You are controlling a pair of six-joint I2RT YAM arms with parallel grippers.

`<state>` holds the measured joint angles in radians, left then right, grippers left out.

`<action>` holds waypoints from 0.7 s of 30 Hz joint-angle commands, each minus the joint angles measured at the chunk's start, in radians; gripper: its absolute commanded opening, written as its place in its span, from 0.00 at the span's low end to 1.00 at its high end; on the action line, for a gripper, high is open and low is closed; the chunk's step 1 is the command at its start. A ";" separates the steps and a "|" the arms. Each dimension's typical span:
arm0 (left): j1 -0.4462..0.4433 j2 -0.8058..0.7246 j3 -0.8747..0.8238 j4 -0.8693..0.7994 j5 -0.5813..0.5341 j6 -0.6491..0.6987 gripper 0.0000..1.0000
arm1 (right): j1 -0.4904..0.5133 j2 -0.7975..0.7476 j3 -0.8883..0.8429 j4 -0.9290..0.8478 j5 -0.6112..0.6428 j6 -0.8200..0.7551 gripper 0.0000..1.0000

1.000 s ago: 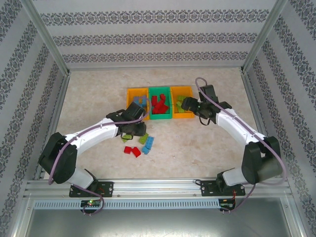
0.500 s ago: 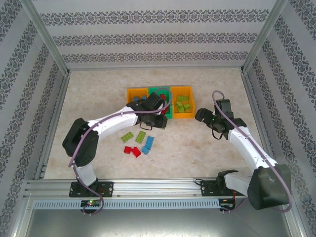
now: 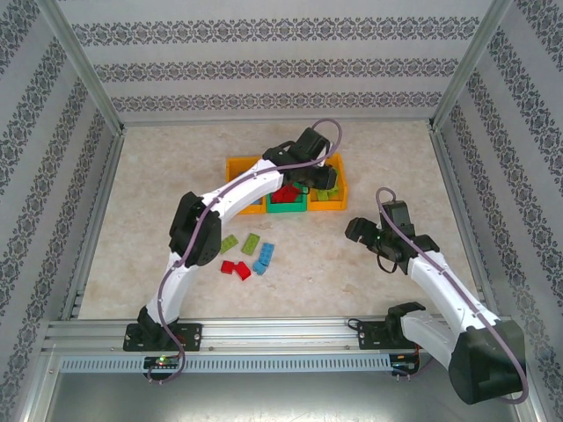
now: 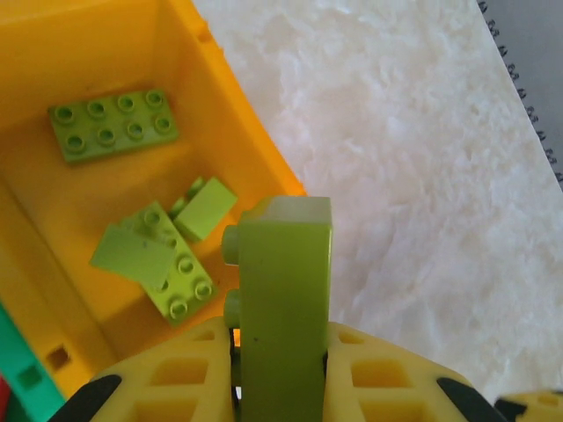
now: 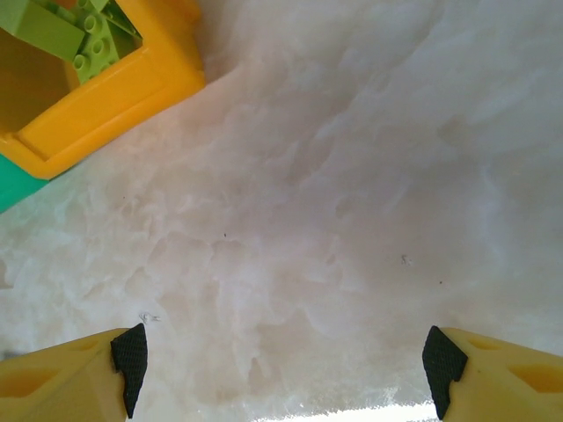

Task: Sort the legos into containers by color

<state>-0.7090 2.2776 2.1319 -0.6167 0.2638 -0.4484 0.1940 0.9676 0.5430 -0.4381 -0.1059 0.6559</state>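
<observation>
Three bins stand in a row toward the far edge of the table (image 3: pixel 158 176): an orange one (image 3: pixel 236 167) on the left, a green one (image 3: pixel 286 208) with red bricks (image 3: pixel 283 192) in the middle, and another orange bin (image 3: pixel 327 207) on the right. The left gripper (image 4: pixel 280 352) reaches across over that right-hand bin, its jaws clamped on a lime green brick (image 4: pixel 286 281) standing on edge above the bin's rim. Several lime green bricks (image 4: pixel 114 123) lie inside. The right gripper (image 5: pixel 286 369) hangs over bare table just beside the same bin, toward the right edge, jaws wide apart and holding nothing. Loose lime (image 3: pixel 252 243), blue (image 3: pixel 264 256) and red legos (image 3: pixel 234 268) lie mid-table, nearer the front edge.
</observation>
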 commanded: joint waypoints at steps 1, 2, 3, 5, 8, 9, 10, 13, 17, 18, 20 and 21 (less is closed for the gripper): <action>0.027 0.061 0.100 -0.079 -0.021 -0.026 0.20 | 0.014 -0.020 -0.025 -0.002 -0.007 0.019 0.85; 0.033 0.080 0.123 -0.079 -0.023 -0.039 0.21 | 0.018 -0.017 -0.025 -0.008 -0.009 0.018 0.85; 0.038 0.094 0.137 -0.074 -0.020 -0.054 0.23 | 0.022 -0.014 -0.022 -0.013 -0.011 0.016 0.85; 0.046 0.111 0.147 -0.044 -0.003 -0.079 0.28 | 0.032 -0.011 -0.018 -0.016 -0.015 0.016 0.85; 0.047 0.113 0.151 -0.024 -0.024 -0.096 0.46 | 0.044 -0.013 -0.018 -0.011 -0.011 0.021 0.85; 0.048 0.111 0.153 -0.025 -0.029 -0.098 0.51 | 0.048 -0.014 -0.017 -0.011 -0.011 0.021 0.85; 0.048 0.108 0.155 -0.027 -0.032 -0.099 0.60 | 0.050 -0.014 -0.013 -0.011 -0.011 0.019 0.85; 0.048 0.072 0.142 -0.027 -0.044 -0.089 0.90 | 0.064 -0.009 -0.001 -0.013 -0.010 0.007 0.85; 0.046 -0.049 0.026 0.037 -0.062 -0.059 1.00 | 0.123 0.009 0.025 -0.011 0.020 -0.021 0.85; 0.046 -0.087 -0.017 0.056 -0.073 -0.052 1.00 | 0.151 0.015 0.032 -0.002 0.030 -0.032 0.85; 0.045 -0.161 -0.092 0.081 -0.112 -0.039 1.00 | 0.212 0.036 0.048 0.016 0.055 -0.047 0.85; 0.046 -0.198 -0.132 0.087 -0.141 -0.034 1.00 | 0.248 0.054 0.061 0.027 0.068 -0.054 0.85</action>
<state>-0.6655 2.2253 2.0583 -0.5987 0.1978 -0.5201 0.3790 0.9955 0.5537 -0.4370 -0.0864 0.6392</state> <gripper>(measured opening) 0.994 0.847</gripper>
